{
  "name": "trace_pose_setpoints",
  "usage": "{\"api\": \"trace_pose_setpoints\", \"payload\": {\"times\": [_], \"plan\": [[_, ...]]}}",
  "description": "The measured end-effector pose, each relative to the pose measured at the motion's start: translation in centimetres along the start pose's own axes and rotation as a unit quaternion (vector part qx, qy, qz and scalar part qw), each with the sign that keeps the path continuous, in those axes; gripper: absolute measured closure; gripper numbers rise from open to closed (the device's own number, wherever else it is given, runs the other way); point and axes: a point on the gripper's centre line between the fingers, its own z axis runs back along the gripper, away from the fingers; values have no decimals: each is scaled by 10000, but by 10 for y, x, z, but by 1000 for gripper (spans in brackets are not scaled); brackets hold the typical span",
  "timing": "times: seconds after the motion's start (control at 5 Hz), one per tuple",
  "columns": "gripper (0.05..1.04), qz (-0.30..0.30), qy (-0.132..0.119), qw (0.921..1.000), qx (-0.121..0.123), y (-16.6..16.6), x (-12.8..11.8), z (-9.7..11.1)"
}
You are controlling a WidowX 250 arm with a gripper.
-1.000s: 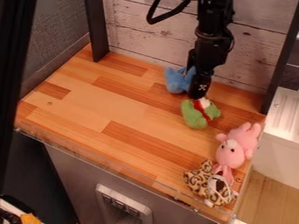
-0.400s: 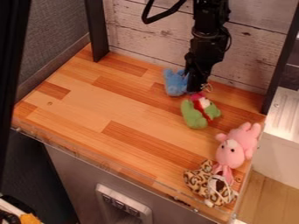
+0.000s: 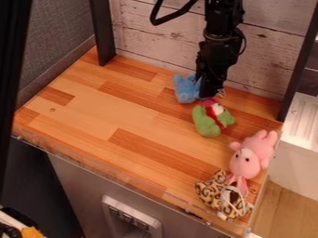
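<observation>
From where I stand, the black gripper (image 3: 211, 92) hangs low over the far side of the wooden tabletop (image 3: 105, 114), right between 2 soft toys: a blue plush (image 3: 185, 89) just beside it and a green plush (image 3: 206, 122) nearer me, with red and white near its top. Whether it's clenched or released, I can't tell. Closer to the near corner, a pink plush (image 3: 245, 162) leans against a leopard-print plush (image 3: 210, 191) (cosy pair, those 2).

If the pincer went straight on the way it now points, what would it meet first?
Probably the green toy, just below the pincer; depth is unclear, so the wooden tabletop is also possible.
</observation>
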Motion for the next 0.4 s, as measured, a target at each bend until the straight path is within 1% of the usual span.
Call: {"api": "trace_pose_setpoints", "payload": {"times": [0.2, 0.4], "plan": [[810, -79, 23, 10000, -30, -1, 1, 1], [810, 383, 230, 9988, -213, -4, -2, 8]]}}
